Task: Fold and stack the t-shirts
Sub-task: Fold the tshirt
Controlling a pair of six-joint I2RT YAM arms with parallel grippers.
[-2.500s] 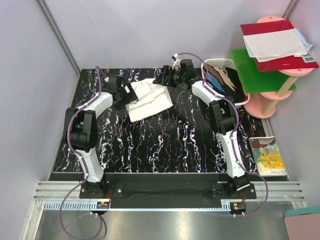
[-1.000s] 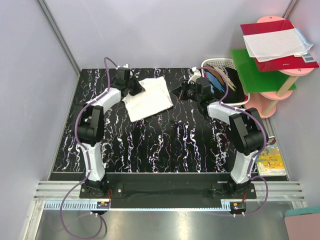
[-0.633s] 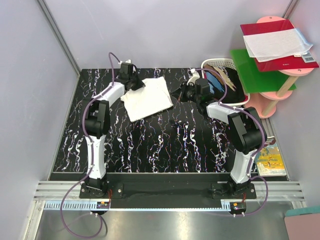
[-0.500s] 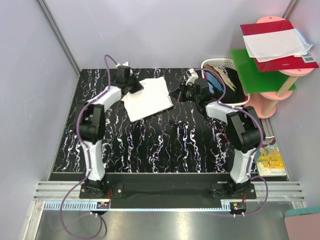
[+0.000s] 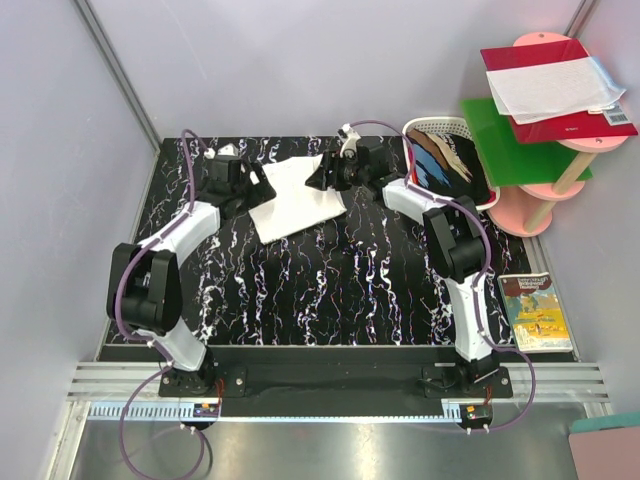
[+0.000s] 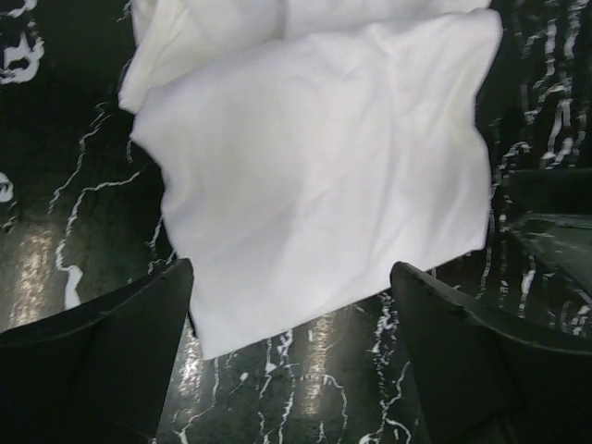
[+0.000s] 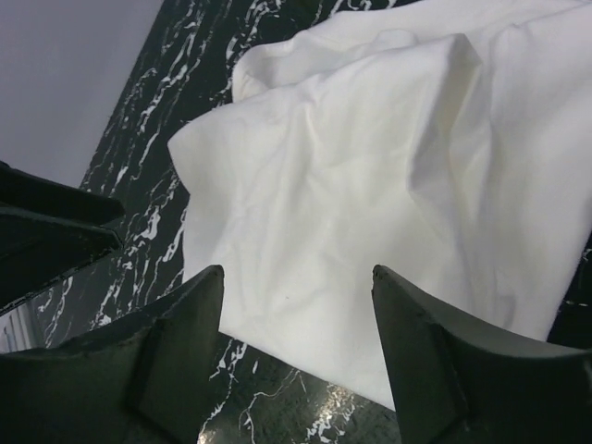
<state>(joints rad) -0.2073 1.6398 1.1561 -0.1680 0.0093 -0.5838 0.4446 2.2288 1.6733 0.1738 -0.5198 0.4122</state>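
Black, white-veined tabletop [image 5: 330, 290] fills the middle of the top view, with pale grey walls close along its left and far edges. Most of its lower half, between my two arms, is bare, so that is where I have room to move. At the upper right corner a white plastic basket [image 5: 437, 125] sits at the table's edge with dark, blue and tan tees [image 5: 447, 160] bunched inside it. Beyond it stands a pink shelf [image 5: 545, 205], and a book [image 5: 535, 312] lies just inside the table's right edge.

The white t-shirt [image 5: 297, 197] lies folded into a rough rectangle near the far edge, upper centre of the frame, turned at a slant to the table's sides. Only plain white cloth faces up.

The left gripper [image 5: 258, 186] sits at the shirt's left edge and the right gripper [image 5: 320, 176] at its upper right edge, one on either side of the cloth. From the left wrist I see the jaws spread wide, the fingers [image 6: 102, 351] dark at the bottom corners of the frame, and the shirt's near corner lying loose between them. The right wrist shows the same: jaws wide apart, nothing clamped, a rumpled edge of the shirt lying just past the tips. From neither view can I tell whether a fingertip touches the cloth.
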